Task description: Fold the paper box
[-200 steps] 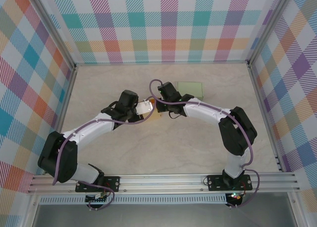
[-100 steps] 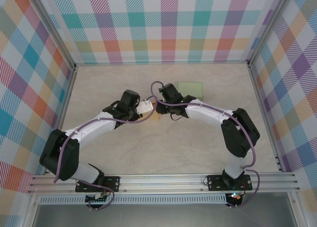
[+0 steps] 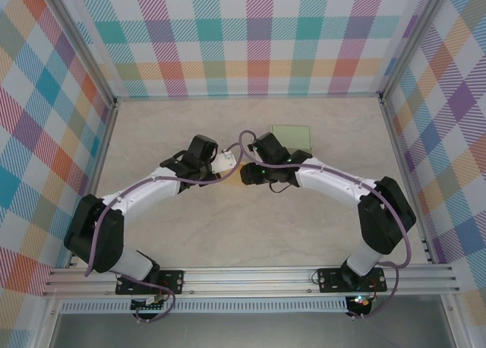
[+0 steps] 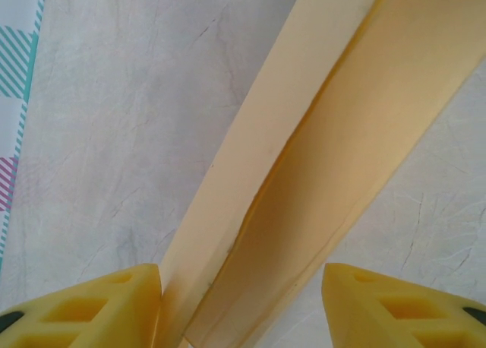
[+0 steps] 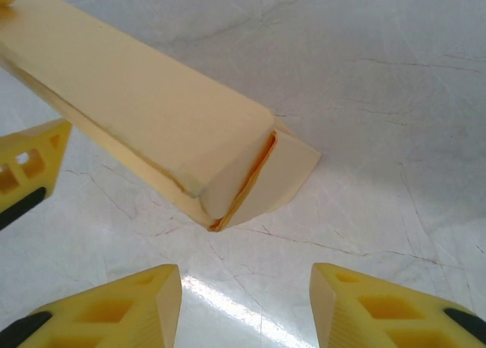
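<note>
right gripper (image 5: pixel 243 283): yellow fingers (image 5: pixel 114 310) at the lower edge, spread apart, bare surface between them | long pale-yellow paper box (image 5: pixel 144 105): lies from upper left to centre, end flap ajar, apart from both fingers | pale marbled tabletop (image 5: pixel 380 74): under the box | another yellow finger (image 5: pixel 26 166): left edge, near the box

Left gripper (image 4: pixel 242 270), right gripper (image 5: pixel 245 270): jaws apart.

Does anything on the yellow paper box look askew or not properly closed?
Yes. In the right wrist view, the end flap of the paper box is not tucked in. It sticks out onto the table, and a dark orange gap shows along its edge.
</note>
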